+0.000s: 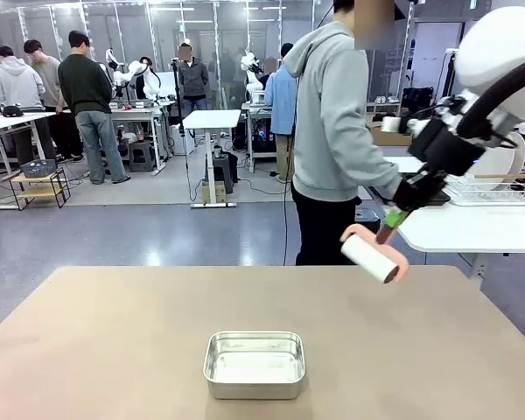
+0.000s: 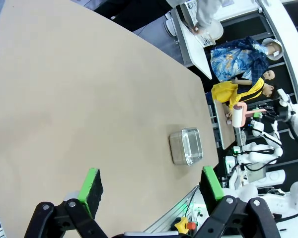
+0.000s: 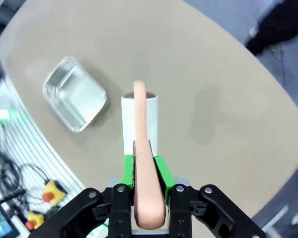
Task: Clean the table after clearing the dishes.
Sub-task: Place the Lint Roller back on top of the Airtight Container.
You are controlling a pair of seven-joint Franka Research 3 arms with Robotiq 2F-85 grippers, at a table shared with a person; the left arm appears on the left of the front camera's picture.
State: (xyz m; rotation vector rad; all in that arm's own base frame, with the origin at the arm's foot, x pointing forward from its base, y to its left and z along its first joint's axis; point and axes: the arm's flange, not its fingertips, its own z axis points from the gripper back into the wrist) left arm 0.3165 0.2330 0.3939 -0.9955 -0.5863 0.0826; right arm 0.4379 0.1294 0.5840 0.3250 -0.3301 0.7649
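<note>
Right end effector (image 3: 144,171) clamped on pink handle of lint roller (image 1: 374,258), held above far right of table (image 1: 114,332). Light, rigid tool; sticky roll likely to drag. Left end effector (image 2: 151,188) spread apart, holding nothing. Steel pan (image 1: 255,364) near front edge.

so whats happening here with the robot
The right gripper is shut on the pink handle of a lint roller, holding it in the air above the table. The left gripper is open and holds nothing. A small steel pan sits on the table, and a person stands at the far side, turned away.
</note>
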